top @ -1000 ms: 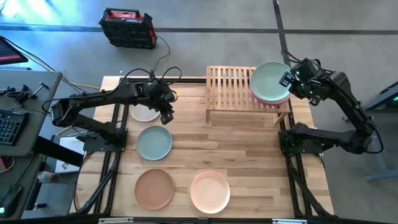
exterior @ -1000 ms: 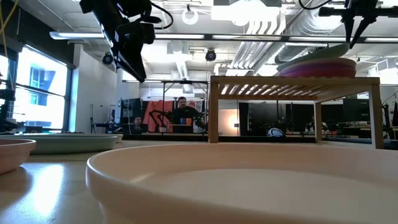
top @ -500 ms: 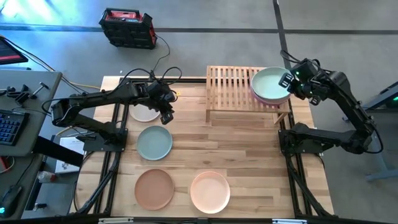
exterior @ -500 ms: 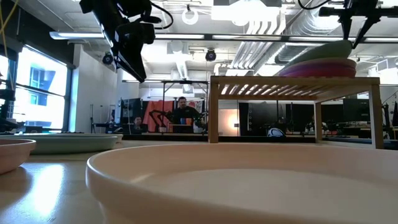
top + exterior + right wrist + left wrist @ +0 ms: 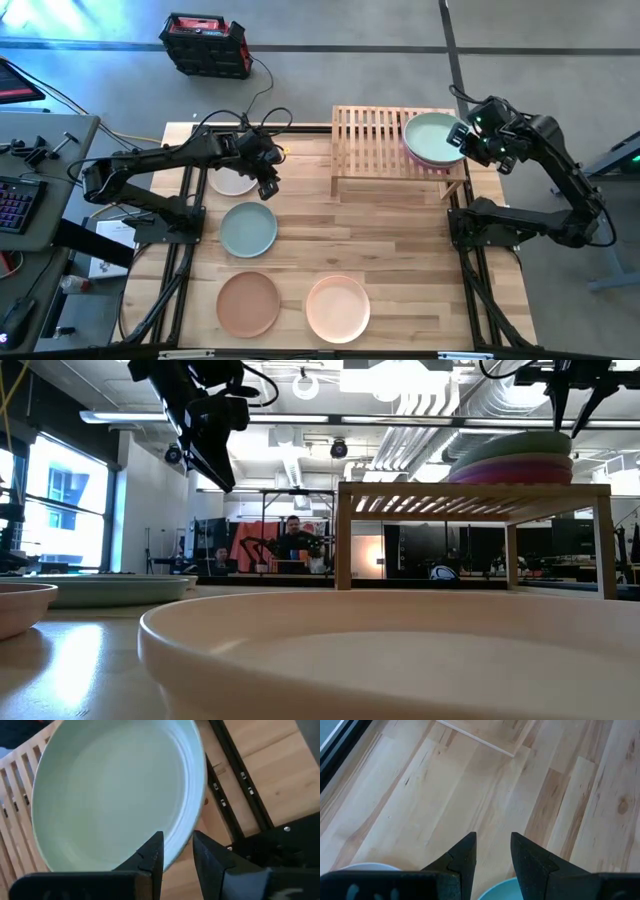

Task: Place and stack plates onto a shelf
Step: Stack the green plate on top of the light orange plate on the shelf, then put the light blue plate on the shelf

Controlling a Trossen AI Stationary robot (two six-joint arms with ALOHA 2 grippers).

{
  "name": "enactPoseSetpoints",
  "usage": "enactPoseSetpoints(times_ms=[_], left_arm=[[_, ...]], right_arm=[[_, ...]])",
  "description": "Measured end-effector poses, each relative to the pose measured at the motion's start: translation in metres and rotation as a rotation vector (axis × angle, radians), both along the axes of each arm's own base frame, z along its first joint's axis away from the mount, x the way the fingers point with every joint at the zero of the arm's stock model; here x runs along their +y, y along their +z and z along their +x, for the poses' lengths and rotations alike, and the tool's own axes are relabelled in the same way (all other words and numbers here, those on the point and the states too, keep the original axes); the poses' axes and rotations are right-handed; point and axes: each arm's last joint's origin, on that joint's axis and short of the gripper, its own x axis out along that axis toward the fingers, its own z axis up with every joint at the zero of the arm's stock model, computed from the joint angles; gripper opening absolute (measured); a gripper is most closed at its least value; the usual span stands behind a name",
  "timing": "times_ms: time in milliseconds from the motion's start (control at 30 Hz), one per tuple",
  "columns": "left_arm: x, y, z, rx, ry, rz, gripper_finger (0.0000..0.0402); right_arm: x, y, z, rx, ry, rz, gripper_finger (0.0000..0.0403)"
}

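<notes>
Plates first: the green plate (image 5: 434,138) now lies flatter on the pink plate (image 5: 412,153) than a second ago, stacked at the right end of the shelf (image 5: 372,140). The right gripper (image 5: 466,135) hangs over that plate's rim, fingers slightly parted and gripping nothing. The left gripper (image 5: 267,176) has not moved; it hovers with a narrow gap between its fingers above the table (image 5: 400,260), near the cream plate (image 5: 233,182). The sage plate (image 5: 248,229), tan plate (image 5: 248,303) and beige plate (image 5: 338,308) lie apart on the table.
</notes>
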Motion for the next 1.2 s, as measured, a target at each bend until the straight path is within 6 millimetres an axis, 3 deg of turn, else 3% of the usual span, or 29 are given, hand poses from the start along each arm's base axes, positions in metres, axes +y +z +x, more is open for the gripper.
enactPoseSetpoints(times_ms=[367,600,900,1200], left_arm=[[0.0,0.0,0.0,-0.001,0.011,-0.008,0.0108],[-0.002,-0.003,-0.005,0.049,0.065,-0.064,0.0108],[-0.014,-0.009,-0.014,0.161,0.118,-0.182,0.0108],[-0.047,-0.01,-0.009,0.201,0.152,-0.299,0.0108]], right_arm=[[0.002,0.002,0.002,-0.067,0.085,0.05,0.008],[-0.002,0.028,0.007,-0.153,0.251,-0.165,0.008],[-0.016,0.059,0.038,-0.404,0.678,-0.527,0.008],[0.0,0.067,0.08,-0.559,0.951,-0.57,0.008]])
